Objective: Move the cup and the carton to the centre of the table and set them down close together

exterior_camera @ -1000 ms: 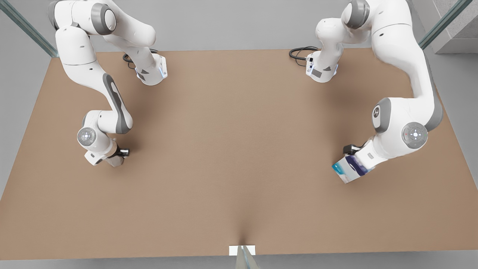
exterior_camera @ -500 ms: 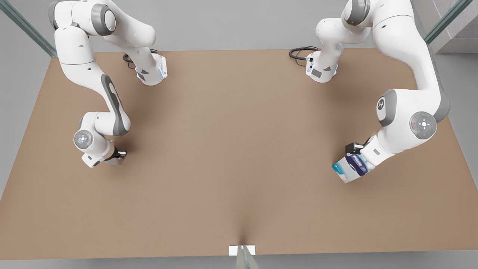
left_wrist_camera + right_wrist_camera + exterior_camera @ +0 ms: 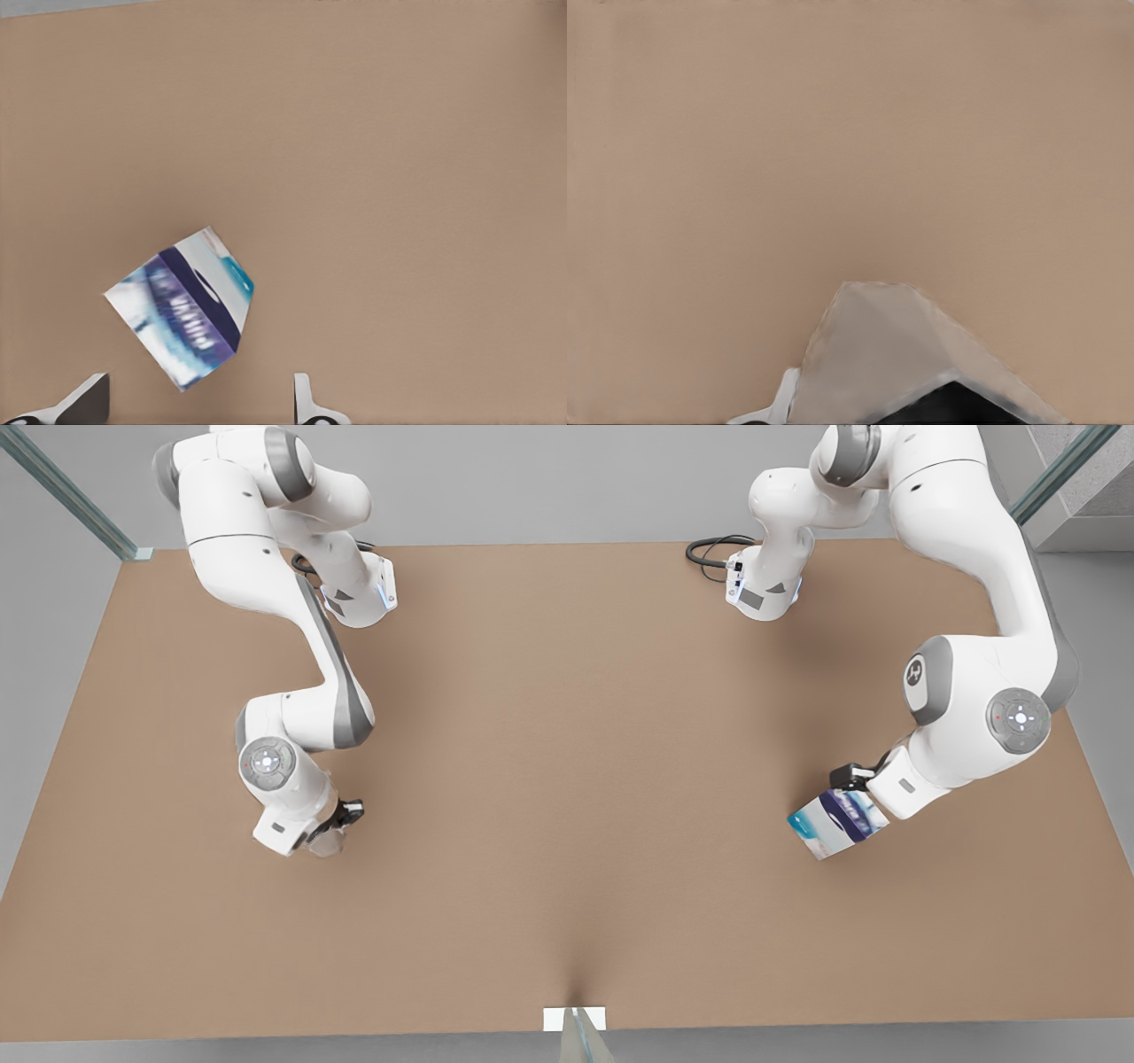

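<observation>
Carton first: small, rectangular, white carton (image 3: 182, 319) with dark blue band and teal print. Starting at the left tool (image 3: 202, 381), at the front view's right: released, 2 pale fingertips (image 3: 304, 400) spread wide. Sits just ahead of that gap, not yet between the tips, resting on the plain matte brown tabletop (image 3: 567, 735), long axis skewed diagonally to the line between the fingers. Probably calls for a wrist turn or a square-up before closing, then a descent around the box.

Over at the front view's left, right tool (image 3: 337, 825): clenched, by the look of it, on the small silvery-grey faceted cup (image 3: 895, 354), well apart from the carton. Nearer the centre than the left tool, judging by the front view. Cup's base cut off in the wrist view and mostly hidden under the wrist from the front; cannot tell whether lifted or touching.
</observation>
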You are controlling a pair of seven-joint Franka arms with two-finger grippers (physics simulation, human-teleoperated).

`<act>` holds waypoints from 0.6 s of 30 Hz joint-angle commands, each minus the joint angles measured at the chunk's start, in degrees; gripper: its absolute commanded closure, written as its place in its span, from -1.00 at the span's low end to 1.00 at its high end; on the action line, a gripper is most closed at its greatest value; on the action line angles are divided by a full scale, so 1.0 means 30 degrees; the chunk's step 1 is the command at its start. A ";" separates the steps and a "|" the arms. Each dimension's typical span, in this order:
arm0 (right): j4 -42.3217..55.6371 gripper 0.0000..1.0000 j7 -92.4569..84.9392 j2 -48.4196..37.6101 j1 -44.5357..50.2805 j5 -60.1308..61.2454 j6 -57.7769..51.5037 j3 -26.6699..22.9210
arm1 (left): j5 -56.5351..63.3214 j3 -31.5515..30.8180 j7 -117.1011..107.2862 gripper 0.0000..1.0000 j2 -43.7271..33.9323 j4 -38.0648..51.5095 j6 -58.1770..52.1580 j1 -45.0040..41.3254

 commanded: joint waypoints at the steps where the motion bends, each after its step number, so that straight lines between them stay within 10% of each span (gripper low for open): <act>1: 0.0307 0.57 0.0569 0.0315 0.0269 -0.0011 -0.0013 -0.0001 | 0.0004 0.0009 -0.0029 -1.00 0.0001 0.0000 0.0000 -0.0008; 18: 1.8824 0.57 0.8102 1.1889 0.7273 0.0985 -0.7132 -0.0879 | 0.0033 0.0155 0.0029 -1.00 0.0060 0.0000 -0.0059 0.0080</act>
